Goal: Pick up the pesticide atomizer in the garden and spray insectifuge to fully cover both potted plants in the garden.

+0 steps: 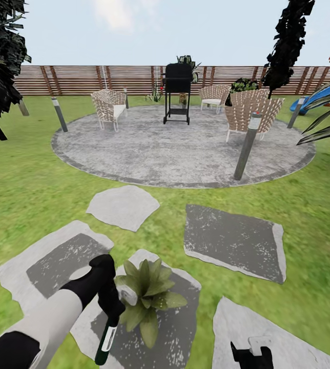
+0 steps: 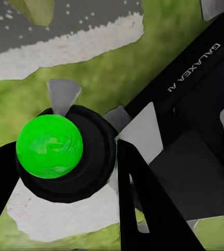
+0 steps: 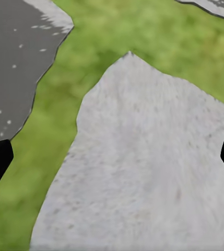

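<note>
My left gripper is clenched round the atomizer, low in the frame's lower left, its white head just beside the speckled, pointed-leaf plant on a rough grey stone. "GALAXEA" is legible on my arm. My right gripper, cut off at the bottom edge, hangs spread and bare.

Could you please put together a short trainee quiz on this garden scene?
1. True or false: the left end effector holds the pesticide atomizer beside a potted plant.
2. What lies under the right end effector? A) patio B) stepping stone C) chair
3. What black appliance stands on the patio?

Key: 1 true. 2 B. 3 the grill.
</note>
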